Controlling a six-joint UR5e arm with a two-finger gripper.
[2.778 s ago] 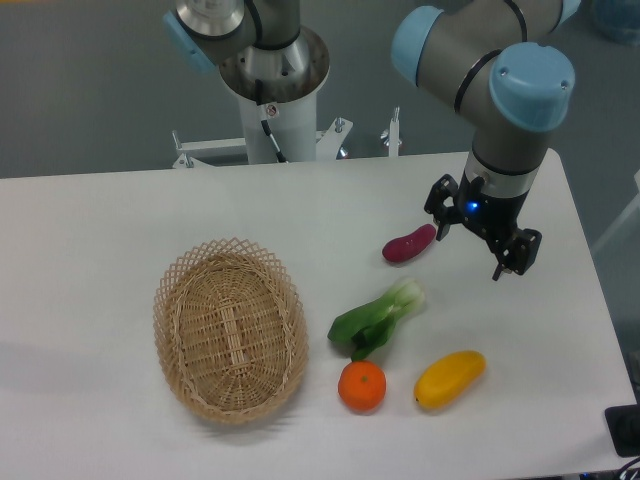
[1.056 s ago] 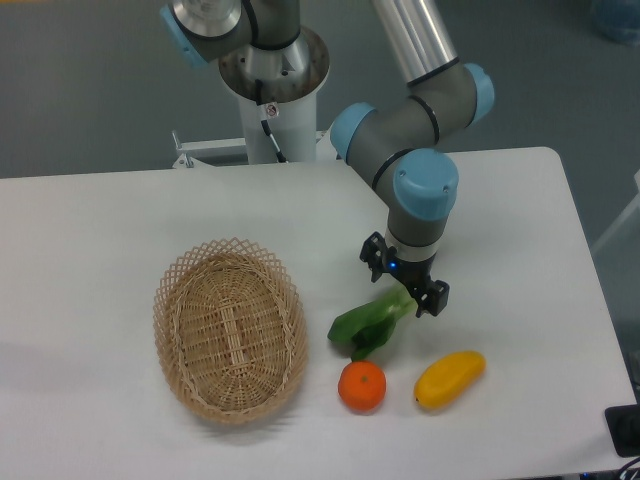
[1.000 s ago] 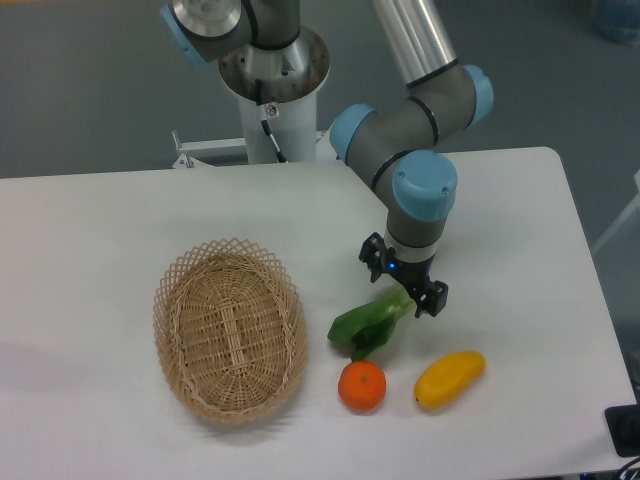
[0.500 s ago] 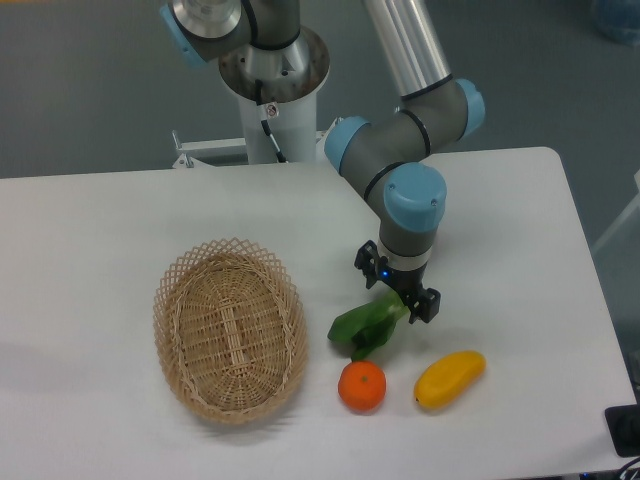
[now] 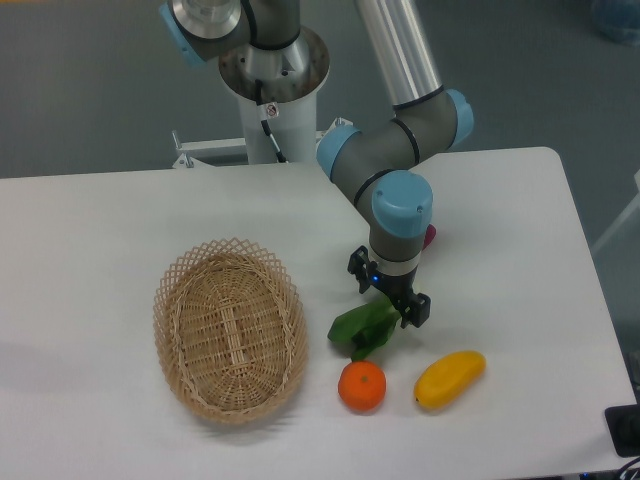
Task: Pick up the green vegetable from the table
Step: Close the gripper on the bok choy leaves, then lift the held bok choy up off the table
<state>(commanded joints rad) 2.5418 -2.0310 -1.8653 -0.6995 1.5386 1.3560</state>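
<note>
Tool (image 5: 389, 293) over green vegetable (image 5: 362, 328), stalk end hidden; fingers apart, astride it, contact unclear

gripper (image 5: 389, 296) over green vegetable (image 5: 362, 328) (stalk end hidden), fingers spread, white table (image 5: 90, 240)

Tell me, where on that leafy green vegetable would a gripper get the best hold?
Probably the pale stalk end of the green vegetable, from straight above. It lies flat on the table, and the stalk looks narrower than the spread leaves. The gripper hangs over that end now, hiding it.
</note>
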